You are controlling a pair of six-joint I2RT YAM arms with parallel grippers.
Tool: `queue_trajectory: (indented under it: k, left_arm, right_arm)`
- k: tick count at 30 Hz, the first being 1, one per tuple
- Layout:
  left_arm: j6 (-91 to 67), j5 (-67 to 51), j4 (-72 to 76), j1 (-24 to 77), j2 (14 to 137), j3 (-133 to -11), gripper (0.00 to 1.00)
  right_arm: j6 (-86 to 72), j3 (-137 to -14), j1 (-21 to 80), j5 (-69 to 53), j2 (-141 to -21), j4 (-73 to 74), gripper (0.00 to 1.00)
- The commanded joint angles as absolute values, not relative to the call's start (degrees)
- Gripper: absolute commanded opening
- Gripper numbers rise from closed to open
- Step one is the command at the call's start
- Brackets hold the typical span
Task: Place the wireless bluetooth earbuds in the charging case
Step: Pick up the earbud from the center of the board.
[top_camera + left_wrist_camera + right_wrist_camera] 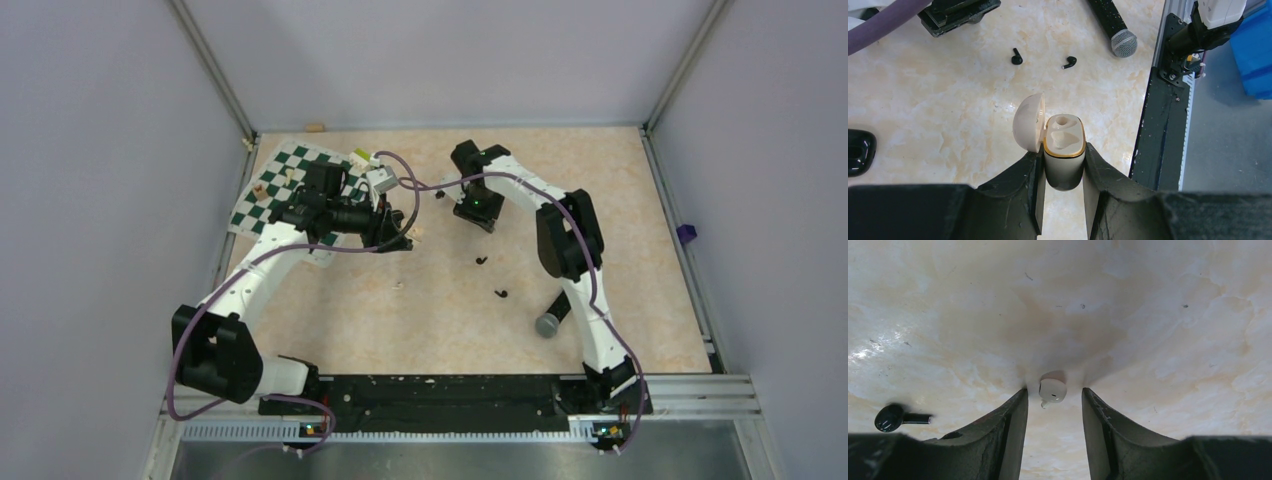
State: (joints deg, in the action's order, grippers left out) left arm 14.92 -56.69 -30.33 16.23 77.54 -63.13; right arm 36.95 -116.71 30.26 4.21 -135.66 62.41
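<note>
My left gripper (1063, 150) is shut on a cream-white charging case (1064, 150) with a gold rim. Its lid stands open and both wells are empty. It is held above the table (408, 238). My right gripper (1054, 389) is open, down at the table, with a small white earbud (1053, 390) lying between its fingertips, untouched. Two black earbuds (1017, 57) (1069, 62) lie on the table, also in the top view (482, 261) (501, 294). One of them (890, 417) lies left of the right gripper. A glossy black case (859, 151) shows at the left edge.
A black microphone with a grey head (548, 322) lies at the near right by the right arm. A green-and-white checkered mat (285, 185) lies at the far left under the left arm. A small white piece (398, 285) lies mid-table. Walls enclose the table.
</note>
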Motion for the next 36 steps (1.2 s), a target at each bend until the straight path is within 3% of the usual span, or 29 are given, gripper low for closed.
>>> queue_trajectory:
  k: [1, 11, 16, 23, 29, 33, 36]
  left_arm:
    - [14.81, -57.57, -28.14, 16.33, 77.59, -63.28, 0.0]
    - [15.01, -57.54, -28.13, 16.38, 77.93, -63.2, 0.0]
    - [15.0, -57.43, -28.12, 16.36, 77.89, -63.26, 0.0]
    - [15.12, -57.39, -28.12, 16.38, 78.15, -63.22, 0.0]
    - [15.04, -57.3, -28.12, 16.41, 78.24, -63.28, 0.0]
    - [15.11, -57.18, -28.12, 16.37, 78.04, -63.25, 0.0]
    - [15.1, -57.37, -28.08, 16.41, 78.03, -63.22, 0.0]
  right_arm:
    - [37.84, -117.21, 30.51, 1.21, -138.63, 61.26, 0.45]
    - [41.48, -116.7, 30.5, 0.97, -137.15, 59.0, 0.51]
    - [44.21, -116.75, 30.65, -1.36, -136.79, 59.02, 0.49]
    - [47.33, -116.05, 31.22, -3.33, -136.22, 58.99, 0.36]
    - [47.11, -115.69, 31.48, -5.12, -134.67, 56.25, 0.17]
    - [45.31, -110.86, 31.47, -6.4, -130.08, 50.39, 0.04]
    - [45.0, -104.67, 31.46, -6.74, -124.03, 45.08, 0.01]
